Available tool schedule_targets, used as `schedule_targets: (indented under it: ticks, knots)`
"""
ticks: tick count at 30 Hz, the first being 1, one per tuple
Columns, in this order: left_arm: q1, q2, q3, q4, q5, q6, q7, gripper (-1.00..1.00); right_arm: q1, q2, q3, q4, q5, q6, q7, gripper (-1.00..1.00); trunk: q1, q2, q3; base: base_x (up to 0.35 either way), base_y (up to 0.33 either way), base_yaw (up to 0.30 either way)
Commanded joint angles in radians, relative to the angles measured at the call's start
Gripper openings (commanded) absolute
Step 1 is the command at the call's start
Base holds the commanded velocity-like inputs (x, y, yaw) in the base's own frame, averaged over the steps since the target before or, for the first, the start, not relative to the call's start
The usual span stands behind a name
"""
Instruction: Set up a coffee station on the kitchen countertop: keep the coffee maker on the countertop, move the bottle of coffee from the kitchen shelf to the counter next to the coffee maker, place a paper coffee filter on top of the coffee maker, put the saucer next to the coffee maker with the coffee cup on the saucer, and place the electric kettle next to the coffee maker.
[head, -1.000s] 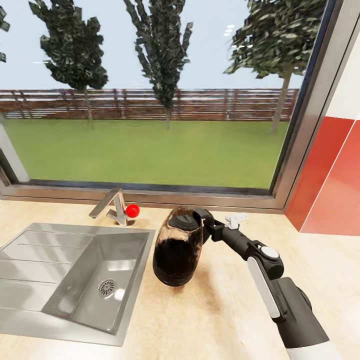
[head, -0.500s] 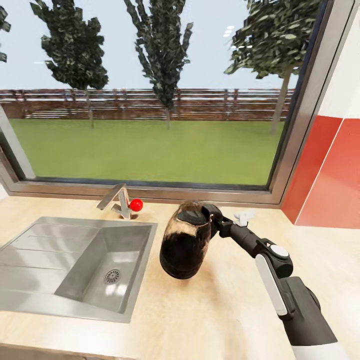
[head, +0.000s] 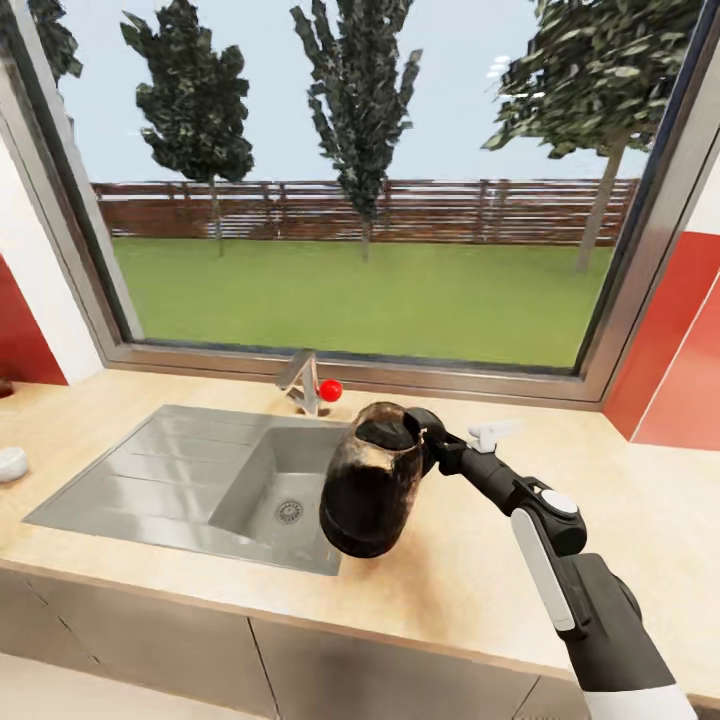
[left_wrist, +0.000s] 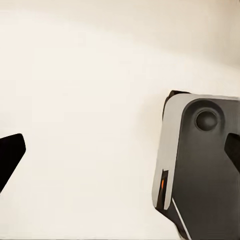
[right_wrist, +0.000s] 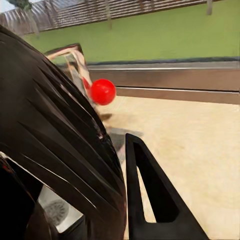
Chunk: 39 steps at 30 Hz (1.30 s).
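You have a pale, wood-grained tabletop (head: 470, 590) running under the window. Set into it is a brushed-steel sink with a ribbed drainboard (head: 160, 478). At its back rim stands a steel faucet (head: 299, 381) with a red ball knob (head: 330, 390). A small white fitting (head: 492, 433) is part of the robot's right wrist, and a small pale round object (head: 11, 464) rests at the far left edge

Flat, bright daylight from the window (head: 360, 200) washes the bench (head: 470, 590) evenly, casting only a faint soft shadow under the dark kettle (head: 370, 490), while the left wrist view is overexposed to near-white and renders stay slightly soft.
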Motion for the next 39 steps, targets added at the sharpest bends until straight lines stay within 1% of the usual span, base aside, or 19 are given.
schedule_targets:
  ticks: [1, 11, 20, 27, 35, 39]
  knots:
    - [0.000, 0.000, 0.009, -0.001, -0.008, -0.002, -0.006, 1.00, -0.001, 0.000, 0.000, -0.001, -0.008, 0.006, 0.001, -1.00, 0.000, -0.002, -0.001, -0.279, 0.227, 0.264]
    - [0.000, 0.000, 0.009, -0.001, -0.008, 0.000, -0.006, 1.00, -0.001, 0.000, 0.000, -0.001, -0.008, 0.005, 0.001, -1.00, 0.000, -0.002, 0.004, -0.258, 0.233, 0.265]
    - [-0.001, 0.000, 0.009, -0.001, -0.008, -0.001, -0.006, 1.00, -0.001, 0.000, 0.002, -0.001, -0.008, 0.005, 0.001, -1.00, 0.000, -0.002, 0.009, -0.153, 0.272, 0.265]
    - [0.000, 0.000, 0.009, -0.001, -0.009, -0.001, -0.006, 1.00, -0.001, 0.001, 0.004, -0.001, -0.008, 0.005, 0.001, -1.00, 0.000, -0.002, 0.015, 0.004, 0.297, 0.218]
    - [-0.002, 0.000, 0.009, 0.001, -0.009, 0.000, -0.004, 1.00, 0.000, 0.001, 0.006, -0.001, -0.008, 0.005, 0.001, -1.00, 0.000, -0.002, 0.026, 0.189, 0.281, 0.148]
    - [-0.002, 0.000, 0.009, 0.002, -0.009, 0.000, -0.004, 1.00, -0.001, 0.004, 0.008, -0.001, -0.008, 0.005, 0.000, -1.00, 0.000, -0.002, 0.027, 0.211, 0.278, 0.043]
